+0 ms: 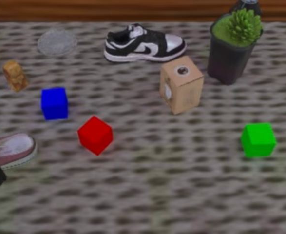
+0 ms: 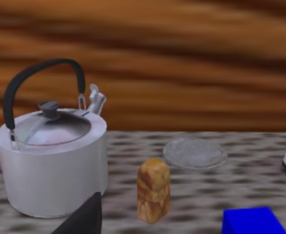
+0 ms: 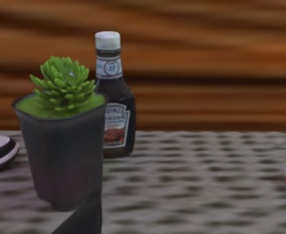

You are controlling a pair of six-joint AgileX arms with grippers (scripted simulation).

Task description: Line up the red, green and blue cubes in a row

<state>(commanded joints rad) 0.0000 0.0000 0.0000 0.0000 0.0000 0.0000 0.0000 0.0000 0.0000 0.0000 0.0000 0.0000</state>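
Three cubes sit apart on the woven surface (image 1: 181, 195) — not in a row.

The blue cube (image 1: 54, 103) is at the left, and the red cube (image 1: 95, 134) is just beside it, closer to the front edge. The green cube (image 1: 258, 139) sits well apart at the right. A tan wooden box (image 1: 181, 84) with a round hole stands between them, farther back. Each wrist view shows only a dark tip of its arm's jaws — I cannot tell if they are open or closed.
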